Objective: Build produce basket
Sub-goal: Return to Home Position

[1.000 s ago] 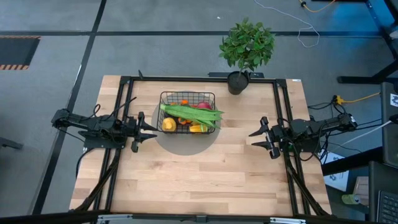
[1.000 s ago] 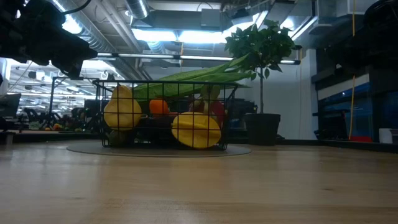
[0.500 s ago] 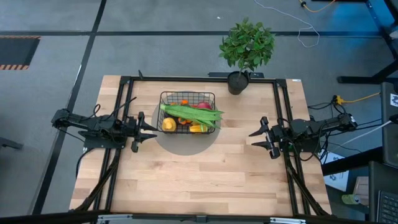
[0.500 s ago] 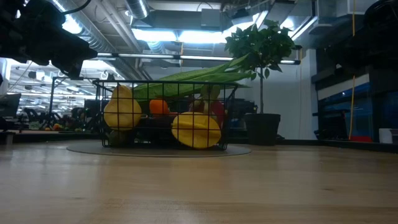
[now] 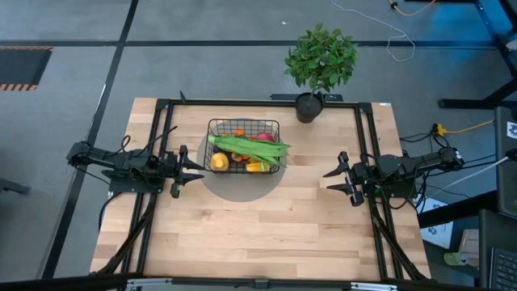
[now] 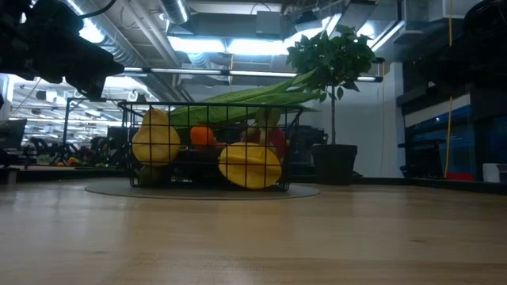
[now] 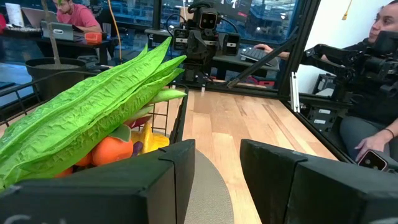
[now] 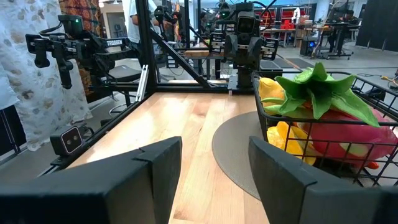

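Green pods [image 5: 246, 146] atop basket [image 5: 243, 121], long axis arm to arm; both jaws part open, empty

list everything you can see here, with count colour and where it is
basket: one, black wire, on the mat at the table's far middle
long green leaves: several, green, lying across the basket top
yellow fruits: two seen, yellow, inside the basket
orange fruits: several seen, orange, inside the basket
dragon fruit: one, pink with green tips, inside the basket
round mat: one, grey, under the basket
potted plant: one, green in a black pot, far table edge
table: one, light wood
people: at least two, beyond the table
left gripper: black, left of the basket, fingers open
right gripper: black, right of the basket, fingers open
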